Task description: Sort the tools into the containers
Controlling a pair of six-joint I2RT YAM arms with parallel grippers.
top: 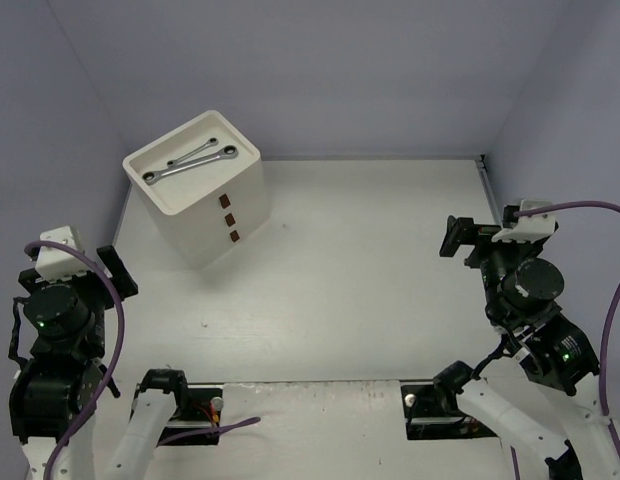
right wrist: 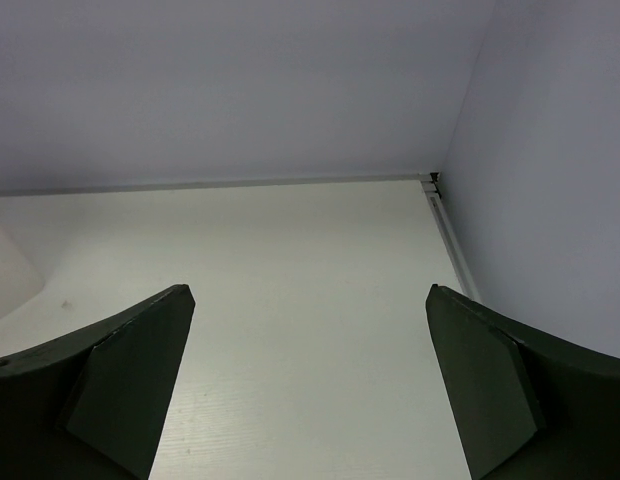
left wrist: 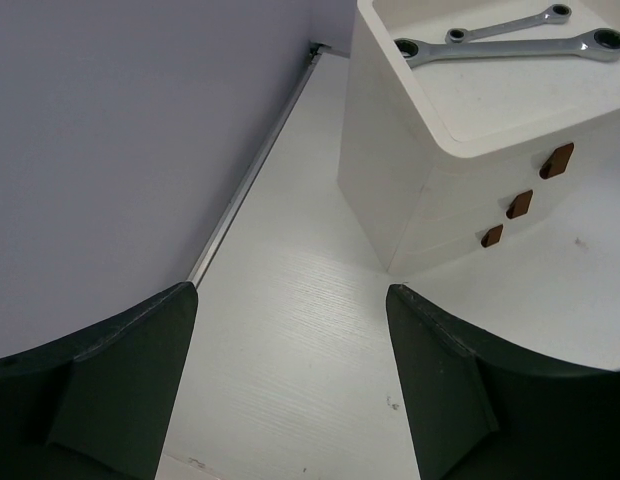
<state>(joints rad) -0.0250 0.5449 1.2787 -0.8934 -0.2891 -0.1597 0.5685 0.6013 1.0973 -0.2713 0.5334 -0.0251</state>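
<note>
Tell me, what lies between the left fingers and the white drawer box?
Only bare tabletop separates the left fingers from the drawer box; the left wrist view shows it.

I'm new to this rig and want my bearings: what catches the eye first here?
A tall white drawer box stands at the far left of the table, with two silver wrenches lying side by side in its top tray. At either side, the left fingers and right fingers are open and hold nothing.
</note>
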